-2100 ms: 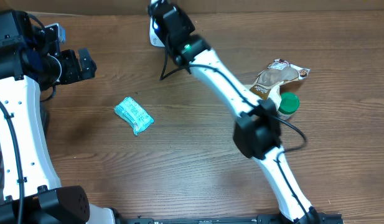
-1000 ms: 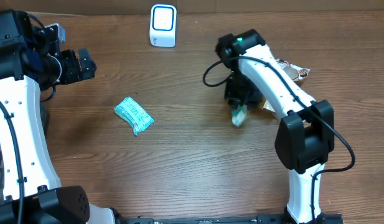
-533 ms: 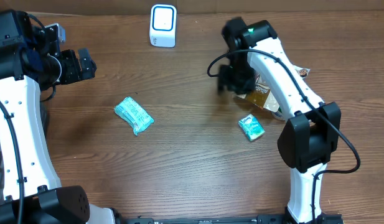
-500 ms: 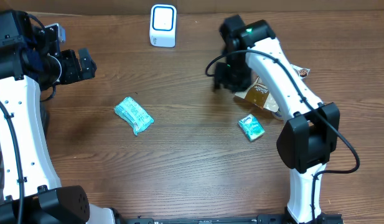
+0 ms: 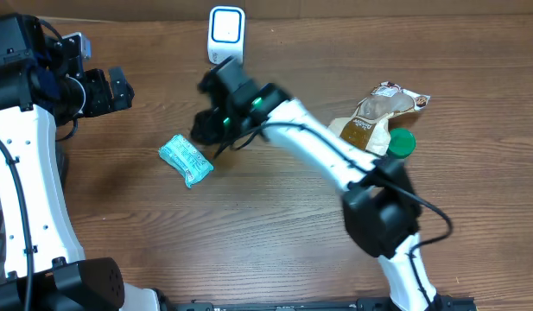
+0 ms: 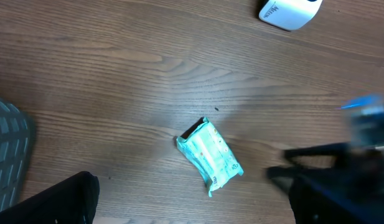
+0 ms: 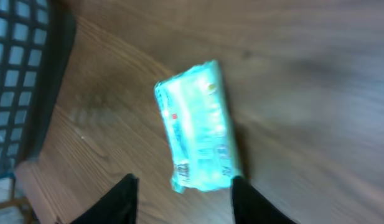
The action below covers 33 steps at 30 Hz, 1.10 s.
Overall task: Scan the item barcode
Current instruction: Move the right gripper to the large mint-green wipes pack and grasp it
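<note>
Wood-grain tabletop [image 5: 275, 233], dark brown and matte, filling all three views; pale tan strip [image 5: 378, 5] of wall or board along the top edge of the overhead frame. Grey gridded surface [image 7: 17, 68] at the upper left of the right wrist view, a basket on the table. Teal packet [image 5: 186, 161] flat on the wood, left of centre, lying on a diagonal, touching nothing. White scanner [image 5: 225, 34] at top centre, well apart from the packet. Brown snack pouch [image 5: 380, 111] and green-capped bottle [image 5: 401, 143] close together at the right. Right gripper [image 5: 210, 125] stretched across to just above and right of the packet, fingers spread with nothing between them. Left gripper [image 5: 115, 89] at the upper left, jaws wide apart and empty, well clear of the packet.
</note>
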Each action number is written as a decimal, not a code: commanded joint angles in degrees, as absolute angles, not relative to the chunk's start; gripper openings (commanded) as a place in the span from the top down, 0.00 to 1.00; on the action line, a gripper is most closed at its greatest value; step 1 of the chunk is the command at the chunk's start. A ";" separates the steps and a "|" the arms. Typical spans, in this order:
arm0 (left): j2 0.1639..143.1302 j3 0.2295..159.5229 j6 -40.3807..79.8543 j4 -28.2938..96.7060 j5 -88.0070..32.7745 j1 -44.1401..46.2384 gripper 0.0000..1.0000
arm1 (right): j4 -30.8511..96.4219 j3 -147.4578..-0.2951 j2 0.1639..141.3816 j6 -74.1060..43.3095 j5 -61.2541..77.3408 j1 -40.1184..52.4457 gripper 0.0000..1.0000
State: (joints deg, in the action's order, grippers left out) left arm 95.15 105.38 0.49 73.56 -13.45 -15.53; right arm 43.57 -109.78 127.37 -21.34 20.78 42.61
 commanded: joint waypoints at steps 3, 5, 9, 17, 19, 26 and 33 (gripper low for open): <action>95.33 106.61 1.43 73.45 -13.37 -15.68 0.00 | 39.77 -108.57 134.10 -31.97 21.15 45.41 0.73; 95.33 106.61 1.43 73.45 -13.37 -15.68 0.00 | 38.96 -108.57 135.00 -31.97 21.08 46.11 0.76; 95.33 106.61 1.43 73.45 -13.37 -15.68 0.00 | 39.40 -108.51 136.62 -31.97 19.79 46.89 0.78; 95.33 106.61 1.43 73.45 -13.37 -15.68 0.00 | 49.54 -107.83 137.16 -29.41 10.39 45.41 0.79; 95.33 106.61 1.43 73.45 -13.37 -15.68 0.00 | 52.60 -108.66 137.16 -27.70 9.85 44.12 0.79; 95.33 106.61 1.43 73.45 -13.37 -15.68 0.00 | 61.84 -114.85 137.16 -23.05 10.20 39.22 0.79; 95.33 106.61 1.43 73.45 -13.37 -15.68 0.00 | 60.20 -117.71 137.16 -22.46 6.31 37.41 0.79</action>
State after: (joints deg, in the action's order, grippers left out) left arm 95.15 105.38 0.49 73.56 -13.45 -15.53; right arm 60.53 -115.11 136.49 -23.68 7.14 37.19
